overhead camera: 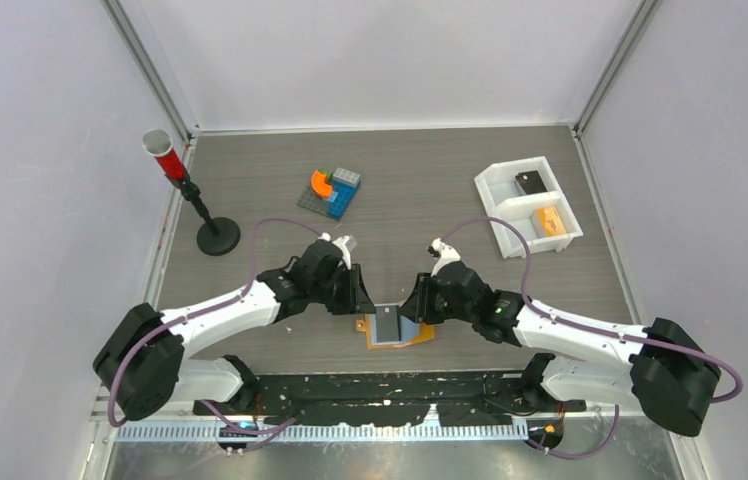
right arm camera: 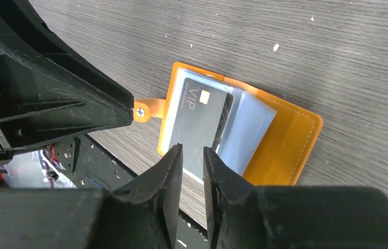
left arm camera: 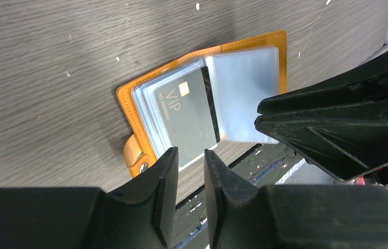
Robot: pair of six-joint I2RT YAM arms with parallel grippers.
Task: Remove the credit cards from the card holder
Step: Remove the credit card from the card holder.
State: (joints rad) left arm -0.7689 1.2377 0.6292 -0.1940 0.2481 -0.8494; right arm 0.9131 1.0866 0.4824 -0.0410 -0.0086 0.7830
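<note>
The tan-orange card holder (overhead camera: pixel 382 343) lies open on the table near the front edge, between my two grippers. A dark grey "VIP" credit card (left arm camera: pixel 186 114) sits in a pale blue sleeve on top of the stack. It also shows in the right wrist view (right arm camera: pixel 199 122), on the holder's (right arm camera: pixel 285 145) left half. The holder's orange edge (left arm camera: pixel 129 111) and tab face my left gripper (left arm camera: pixel 190 155), which hovers above the card's near edge, narrowly open and empty. My right gripper (right arm camera: pixel 193 151) is also narrowly open and empty, above the same card. In the top view the left gripper (overhead camera: pixel 365 303) and right gripper (overhead camera: pixel 412 306) flank the holder.
A white two-compartment tray (overhead camera: pixel 495 215) at the right back holds a dark card (overhead camera: pixel 527 182) and a small orange block (overhead camera: pixel 548 220). A toy-brick build (overhead camera: pixel 331 190) stands mid-back. A red cup on a black stand (overhead camera: pixel 218 237) is at the left back.
</note>
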